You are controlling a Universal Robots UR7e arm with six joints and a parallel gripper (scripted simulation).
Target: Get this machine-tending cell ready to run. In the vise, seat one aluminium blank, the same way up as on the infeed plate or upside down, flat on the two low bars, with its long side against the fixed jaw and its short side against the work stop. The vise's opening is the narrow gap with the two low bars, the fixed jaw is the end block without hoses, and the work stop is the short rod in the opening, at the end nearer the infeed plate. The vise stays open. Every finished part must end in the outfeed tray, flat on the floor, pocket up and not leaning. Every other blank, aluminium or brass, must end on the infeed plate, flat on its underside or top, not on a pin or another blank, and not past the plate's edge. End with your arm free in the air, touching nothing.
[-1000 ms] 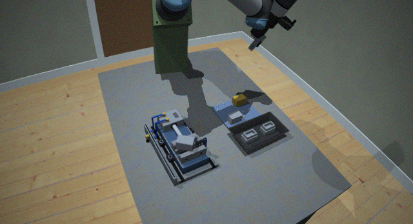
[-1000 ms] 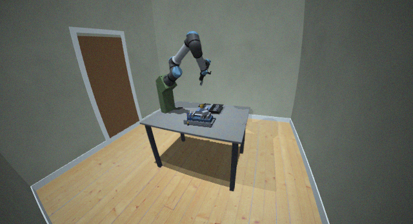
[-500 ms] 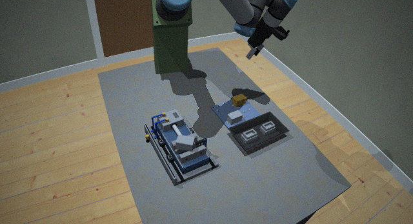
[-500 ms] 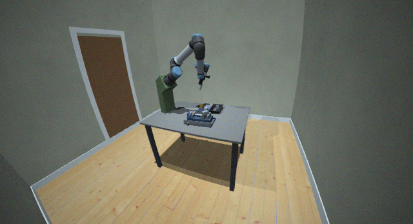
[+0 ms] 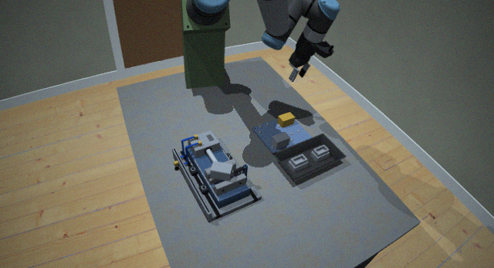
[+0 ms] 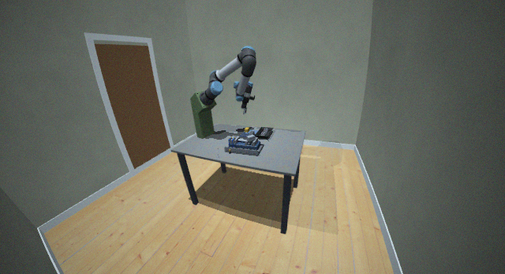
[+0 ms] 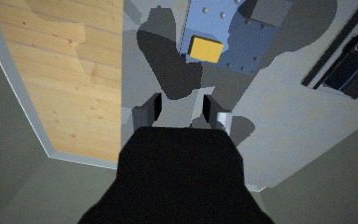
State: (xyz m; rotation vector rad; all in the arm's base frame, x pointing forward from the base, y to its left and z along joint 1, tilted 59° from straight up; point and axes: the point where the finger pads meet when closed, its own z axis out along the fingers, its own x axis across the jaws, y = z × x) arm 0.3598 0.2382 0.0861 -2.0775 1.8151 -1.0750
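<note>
Grey-green walls (image 6: 316, 49) enclose a plank wood floor (image 6: 158, 234) edged by pale skirting (image 6: 379, 211). A brown door (image 6: 130, 104) in a white frame stands left. The grey bench (image 6: 276, 155) on dark legs casts a shadow beneath.

1. The vise (image 5: 216, 171) stands on the table (image 5: 309, 229), left of the infeed plate (image 5: 266, 130).
2. Two blanks (image 5: 286, 119) lie on the plate.
3. The outfeed tray (image 5: 335, 154) touches the plate and holds two parts (image 5: 299, 161).
</note>
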